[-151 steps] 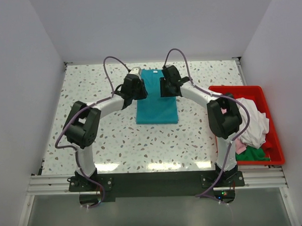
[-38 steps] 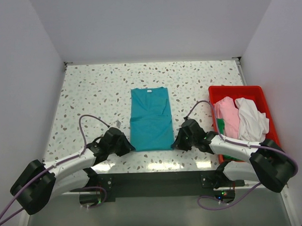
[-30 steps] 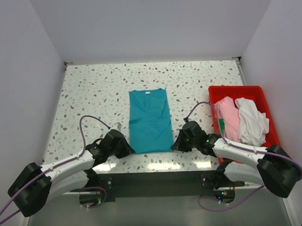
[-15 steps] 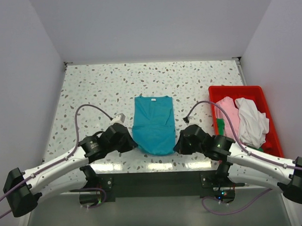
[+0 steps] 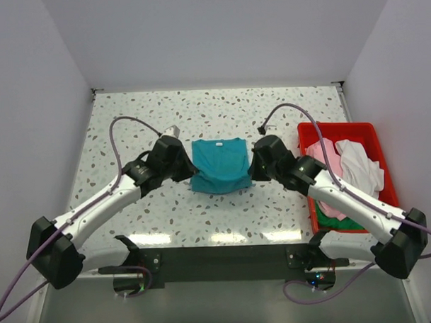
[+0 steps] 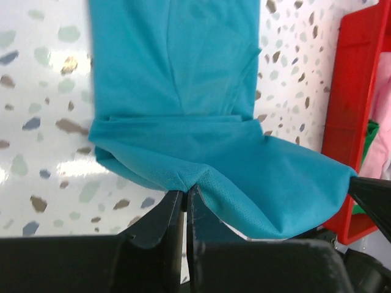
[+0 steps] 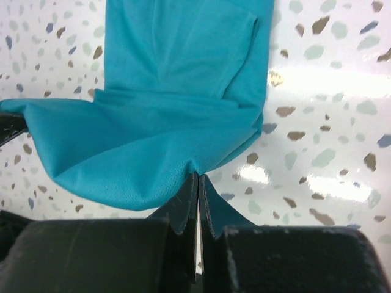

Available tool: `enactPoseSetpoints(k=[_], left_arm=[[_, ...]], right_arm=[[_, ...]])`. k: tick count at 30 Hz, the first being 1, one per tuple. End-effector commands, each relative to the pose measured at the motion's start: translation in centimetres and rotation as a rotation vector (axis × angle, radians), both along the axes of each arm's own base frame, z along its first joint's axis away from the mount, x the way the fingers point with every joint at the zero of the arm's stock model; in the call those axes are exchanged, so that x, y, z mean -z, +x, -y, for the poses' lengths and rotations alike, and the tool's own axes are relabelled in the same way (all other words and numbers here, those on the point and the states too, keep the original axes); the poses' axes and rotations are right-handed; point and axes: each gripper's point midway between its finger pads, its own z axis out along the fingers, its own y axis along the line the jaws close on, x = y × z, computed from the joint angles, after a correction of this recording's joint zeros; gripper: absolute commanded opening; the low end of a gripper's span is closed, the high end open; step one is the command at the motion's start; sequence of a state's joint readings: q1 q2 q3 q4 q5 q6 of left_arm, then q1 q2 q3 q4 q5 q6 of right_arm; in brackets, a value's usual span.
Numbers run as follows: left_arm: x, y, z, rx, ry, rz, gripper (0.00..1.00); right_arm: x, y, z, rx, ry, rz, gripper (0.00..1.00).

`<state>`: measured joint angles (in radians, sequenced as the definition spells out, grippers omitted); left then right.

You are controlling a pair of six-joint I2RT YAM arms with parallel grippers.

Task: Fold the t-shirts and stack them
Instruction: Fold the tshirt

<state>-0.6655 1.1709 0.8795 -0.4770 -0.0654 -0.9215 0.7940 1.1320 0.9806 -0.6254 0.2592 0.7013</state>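
The teal t-shirt lies at the middle of the table, its near hem lifted and carried back over its far half, white neck label showing. My left gripper is shut on the hem's left corner. My right gripper is shut on the hem's right corner. Between the two grips the cloth sags in a fold. More t-shirts, pink, white and green, lie heaped in the bin.
A red plastic bin stands at the table's right edge, close behind my right arm. Speckled tabletop lies bare to the left and far side. White walls close in on three sides.
Both grippers have lifted the teal shirt's near hem off the front of the table and carried it toward the far side, doubling the shirt over itself. Both arms have stretched forward.
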Motion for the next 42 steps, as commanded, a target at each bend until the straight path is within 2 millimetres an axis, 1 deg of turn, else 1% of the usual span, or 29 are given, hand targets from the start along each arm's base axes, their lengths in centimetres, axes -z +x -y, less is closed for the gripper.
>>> enactPoseSetpoints(k=[1,2,3,4,5,6,7,8,9,10,11,12,13,14,15,16,17,18,19,20,22,23,24,25,26,29,34,38,42], left_arm=[[-4.3,4.8,1.8,0.039,-0.070,0.144,0.00],[-5.3,5.9,2.1,0.042,-0.092,0.161,0.00],[-4.5,6.9,2.5,0.047,-0.090,0.141,0.00],[-4.8,8.7,1.9,0.018,-0.099,0.165,0.00],[-4.3,10.5,2.0,0.003,-0.090,0.156,0.00],[-4.2,11.5,1.9,-0.003,-0.089,0.158,0.00],[-5.4,13.8,1.5,-0.026,-0.113,0.198,0.00],[-3.6,15.3,1.5,-0.039,-0.093,0.166,0.00],[-3.3,16.4,1.5,-0.039,-0.099,0.168,0.00],[-4.6,18.6,1.4,-0.048,-0.119,0.222,0.00],[-1.8,20.1,1.3,-0.058,-0.091,0.176,0.01],[-1.2,21.0,1.6,-0.048,-0.103,0.165,0.02],[-2.1,23.1,1.6,-0.043,-0.141,0.212,0.11],[0.9,24.0,2.3,-0.006,-0.156,0.160,0.16],[1.1,25.7,1.8,-0.020,-0.166,0.187,0.24],[1.8,27.4,2.0,-0.015,-0.174,0.223,0.50],[2.1,28.2,1.7,-0.016,-0.172,0.246,0.58],[1.8,29.1,1.6,-0.009,-0.192,0.275,0.64],[1.4,30.0,0.8,-0.012,-0.210,0.288,0.79],[1.6,30.2,0.5,-0.004,-0.227,0.283,0.83],[0.3,30.4,-1.1,-0.031,-0.222,0.320,0.87],[-0.3,30.2,-1.7,-0.036,-0.202,0.338,0.87],[-0.4,30.1,-2.6,-0.066,-0.171,0.343,0.88],[-1.1,29.5,-3.2,-0.074,-0.147,0.360,0.88],[-1.3,29.3,-3.9,-0.103,-0.125,0.364,0.87],[-0.8,28.1,-4.5,-0.132,-0.068,0.343,0.81],[1.2,25.8,-2.4,-0.094,0.075,0.270,0.61],[2.5,23.9,1.1,-0.054,0.129,0.278,0.51],[6.3,21.8,3.4,-0.013,0.115,0.202,0.45]], right_arm=[[-3.0,4.1,-1.5,-0.048,0.021,0.076,0.00],[-3.4,5.7,-1.4,-0.028,0.038,0.087,0.00],[-3.2,7.5,-1.9,-0.025,0.031,0.081,0.00],[-3.3,8.5,-2.1,-0.030,0.044,0.076,0.00],[-3.4,10.5,-1.4,0.003,0.056,0.083,0.00],[-2.9,12.5,-1.9,0.005,0.049,0.072,0.00],[-2.8,14.1,-1.4,0.020,0.065,0.065,0.00],[-2.4,15.3,-1.4,0.024,0.065,0.056,0.00],[-1.8,17.2,-1.9,0.026,0.061,0.050,0.00],[-1.3,18.8,-1.5,0.040,0.065,0.047,0.00],[-0.9,19.9,-1.4,0.045,0.066,0.042,0.00],[0.3,21.9,-1.8,0.051,0.067,0.028,0.00],[0.8,23.5,-1.1,0.075,0.066,0.030,0.00],[1.5,24.5,-0.9,0.089,0.061,0.021,0.00],[3.3,26.3,-1.4,0.089,0.071,-0.008,0.04],[4.2,27.5,-0.3,0.114,0.075,-0.028,0.11],[5.3,28.4,0.0,0.128,0.080,-0.048,0.26],[4.4,29.8,0.0,0.128,0.110,-0.029,0.31],[6.4,30.5,0.9,0.145,0.094,-0.073,0.38],[5.2,31.5,1.1,0.140,0.085,-0.040,0.54],[5.0,31.8,2.7,0.169,0.020,-0.035,0.69],[4.6,31.8,2.9,0.158,0.003,-0.023,0.71],[4.6,31.4,3.7,0.182,-0.024,-0.023,0.71],[3.0,31.3,3.9,0.186,-0.016,0.018,0.71],[4.0,30.1,3.9,0.181,-0.022,-0.007,0.71],[4.1,28.0,2.8,0.165,-0.053,-0.002,0.70],[4.4,24.8,-1.4,0.098,-0.120,0.041,0.60],[7.5,23.8,-4.0,0.046,-0.136,-0.001,0.53],[10.5,22.6,-5.0,0.012,-0.140,-0.061,0.49]])
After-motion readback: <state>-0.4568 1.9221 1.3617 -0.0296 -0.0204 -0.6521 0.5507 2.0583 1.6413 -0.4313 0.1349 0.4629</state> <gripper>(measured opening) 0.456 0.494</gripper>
